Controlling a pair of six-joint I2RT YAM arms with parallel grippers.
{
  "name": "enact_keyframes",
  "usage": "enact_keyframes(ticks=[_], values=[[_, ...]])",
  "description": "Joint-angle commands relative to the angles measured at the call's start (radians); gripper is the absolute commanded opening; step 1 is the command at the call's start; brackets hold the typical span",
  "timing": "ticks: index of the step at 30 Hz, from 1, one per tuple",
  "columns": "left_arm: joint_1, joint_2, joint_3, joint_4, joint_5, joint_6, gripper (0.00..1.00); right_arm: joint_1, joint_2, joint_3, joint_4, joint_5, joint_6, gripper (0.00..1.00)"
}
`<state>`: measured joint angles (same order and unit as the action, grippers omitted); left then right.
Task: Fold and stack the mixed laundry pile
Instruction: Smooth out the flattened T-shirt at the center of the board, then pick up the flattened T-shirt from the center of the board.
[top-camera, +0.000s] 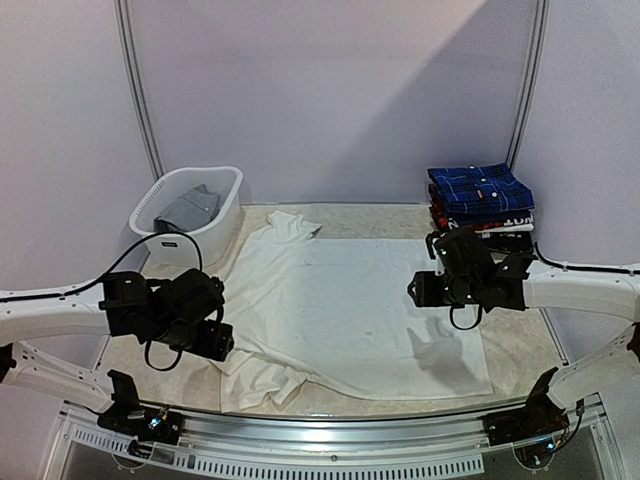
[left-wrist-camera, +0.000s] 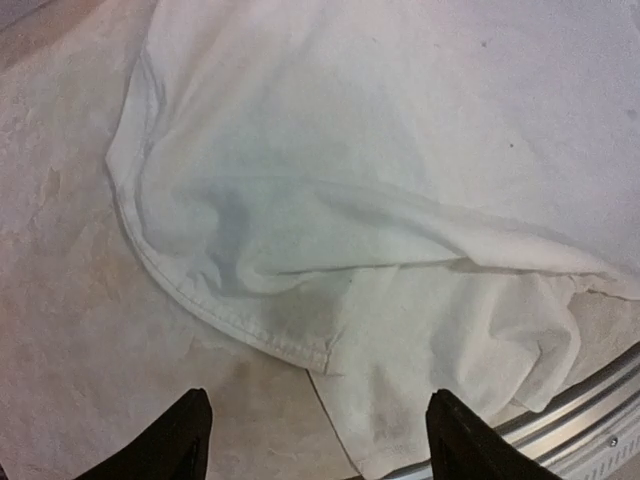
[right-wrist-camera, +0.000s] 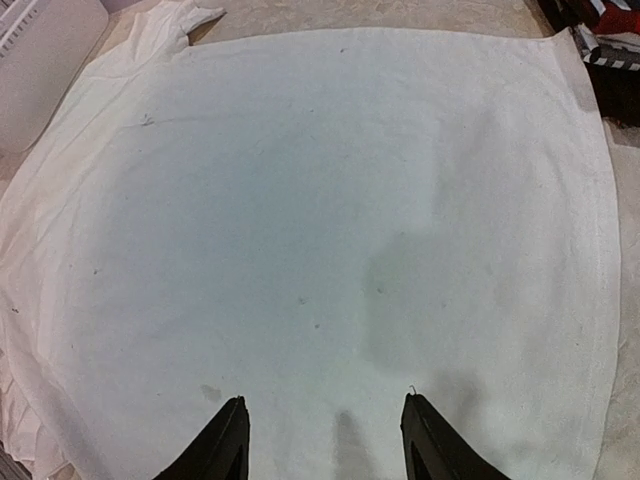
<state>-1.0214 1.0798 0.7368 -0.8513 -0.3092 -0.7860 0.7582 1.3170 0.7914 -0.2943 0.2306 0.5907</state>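
Observation:
A plain white shirt (top-camera: 350, 310) lies spread flat across the middle of the table. Its near-left part is bunched into folds (left-wrist-camera: 350, 200). My left gripper (top-camera: 207, 338) (left-wrist-camera: 320, 445) hovers open over that bunched corner, with the hem and bare tabletop between its fingertips and nothing held. Over the shirt's right half my right gripper (top-camera: 418, 290) (right-wrist-camera: 326, 435) also stands open, above smooth flat cloth (right-wrist-camera: 330, 200). A dark blue plaid shirt (top-camera: 480, 188) tops a folded stack at the back right. A grey garment (top-camera: 190, 207) lies in the basket.
The white slotted basket (top-camera: 222, 215) stands at the back left, beside the shirt's collar end. The folded stack's dark edge (right-wrist-camera: 610, 70) shows at the right wrist view's top right. A metal rail (left-wrist-camera: 590, 400) runs along the table's near edge, close to the bunched cloth.

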Motion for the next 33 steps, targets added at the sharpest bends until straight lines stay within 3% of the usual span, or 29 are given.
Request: enact_keyframes(ticks=[1,5,9,24,31,33], values=[[-0.068,-0.067,-0.027,-0.131,0.142,-0.072,0.72,0.010,-0.018,-0.004,-0.024,0.013,0.013,0.53],[-0.123,-0.029,-0.055,-0.123,0.138,-0.117,0.69,0.009,-0.022,-0.013,-0.038,0.025,0.022,0.53],[-0.143,0.023,-0.135,-0.008,0.163,-0.166,0.64,0.009,-0.037,-0.021,-0.052,0.028,0.026,0.53],[-0.154,0.194,-0.177,0.185,0.131,-0.168,0.45,0.009,-0.064,-0.042,-0.066,0.041,0.020,0.54],[-0.154,0.247,-0.201,0.229,0.171,-0.188,0.27,0.010,-0.094,-0.051,-0.080,0.047,0.021,0.54],[-0.154,0.245,-0.212,0.240,0.179,-0.193,0.17,0.009,-0.098,-0.052,-0.084,0.048,0.023,0.54]])
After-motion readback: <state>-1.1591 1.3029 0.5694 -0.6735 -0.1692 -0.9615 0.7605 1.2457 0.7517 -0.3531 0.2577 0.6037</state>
